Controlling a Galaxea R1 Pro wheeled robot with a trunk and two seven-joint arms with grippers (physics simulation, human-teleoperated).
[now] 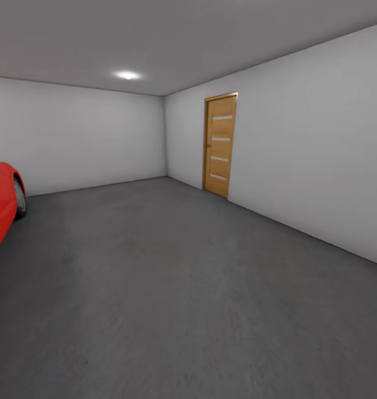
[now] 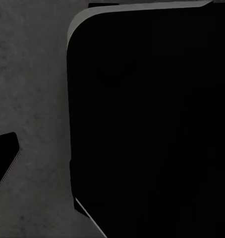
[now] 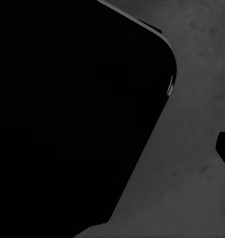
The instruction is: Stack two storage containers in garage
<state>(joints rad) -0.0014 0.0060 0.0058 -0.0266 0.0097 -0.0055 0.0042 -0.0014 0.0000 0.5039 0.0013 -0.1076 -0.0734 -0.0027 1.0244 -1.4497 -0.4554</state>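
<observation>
I am in the garage, with plain grey-white walls (image 1: 77, 133) and a dark grey concrete floor (image 1: 171, 288) stretching ahead. The two storage containers and the living room are out of view. In the left wrist view a dark fingertip (image 2: 4, 159) of my left gripper pokes in over the concrete floor (image 2: 33, 99), beside my black body (image 2: 152, 124). In the right wrist view a dark fingertip (image 3: 224, 148) of my right gripper shows at the frame's edge, next to my black body (image 3: 68, 114). Neither view shows both fingers, so how the jaws stand is unclear.
A red car (image 1: 1, 202) stands at the left edge of the head view. A shut wooden door (image 1: 220, 145) with pale horizontal slits is set in the right wall (image 1: 315, 149). A ceiling light (image 1: 127, 75) glows at the back.
</observation>
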